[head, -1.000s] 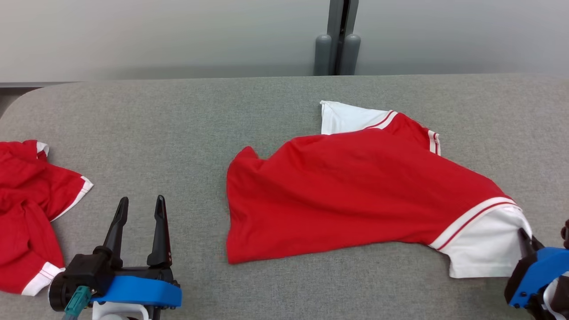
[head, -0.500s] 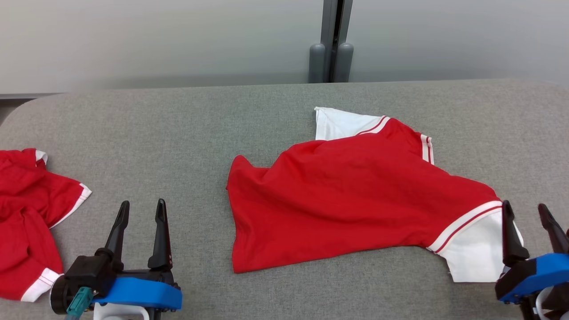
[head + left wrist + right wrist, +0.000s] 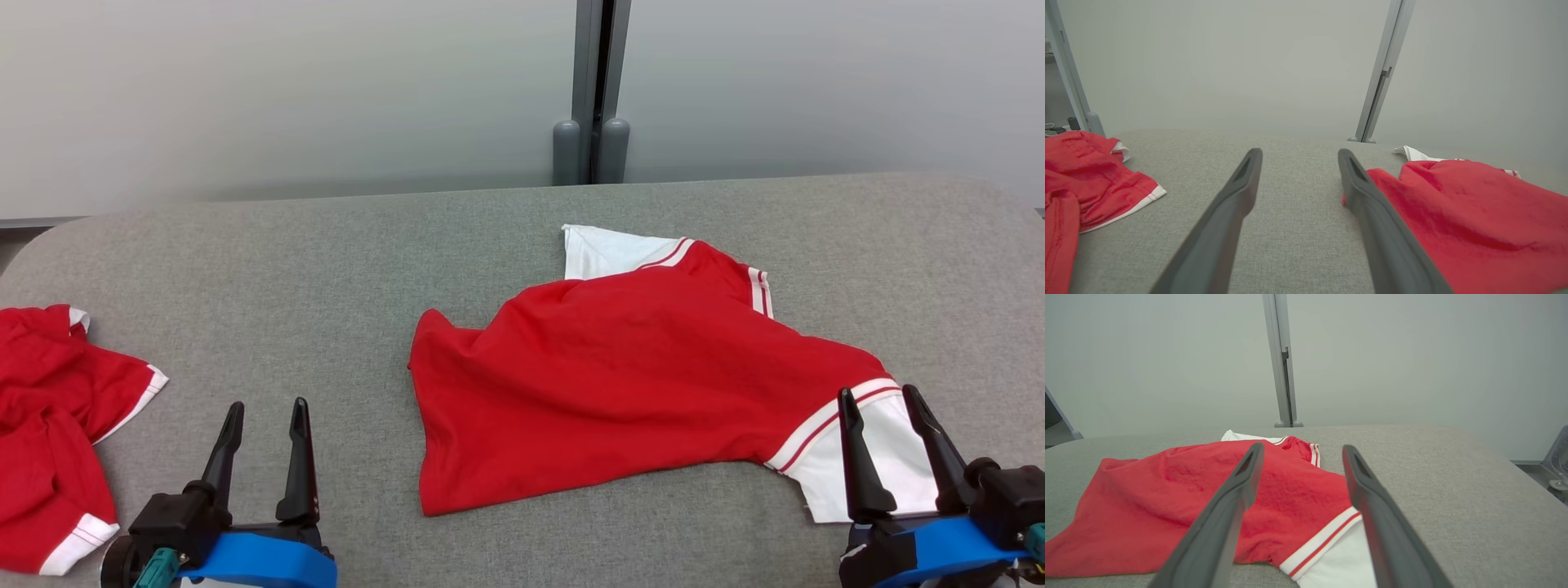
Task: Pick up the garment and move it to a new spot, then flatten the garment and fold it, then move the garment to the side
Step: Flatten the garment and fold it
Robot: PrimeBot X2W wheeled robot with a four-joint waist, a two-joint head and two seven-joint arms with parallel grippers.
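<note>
1. My left gripper (image 3: 269, 404) is hovering low over the table (image 3: 286, 269), fingers spread wide and gripping nothing.
2. My right gripper (image 3: 877, 394) is hovering at the near sleeve (image 3: 886, 453), fingers equally wide apart with nothing clamped. The tips are not touching the cloth.
3. The garment (image 3: 620, 376) is lying centre-right on the table, free of both hands. I am judging the pick-and-move step done, with flattening, folding and moving aside all remaining.
4. Shape: it is sitting as a lopsided sheet. The left edge is bunching into a peak and soft ridges are running across the body, so it is not flat.
5. Material: it is looking like thin matte red knit, draping limply. The sleeves are white, edged with striped bands.
6. The far sleeve (image 3: 604, 249) is poking out behind the body.
7. A second shirt (image 3: 49, 408) is lying crumpled at the left, well apart.
8. The table cover is showing as grey woven fabric with rounded corners. I am expecting it to drag on the knit.
</note>
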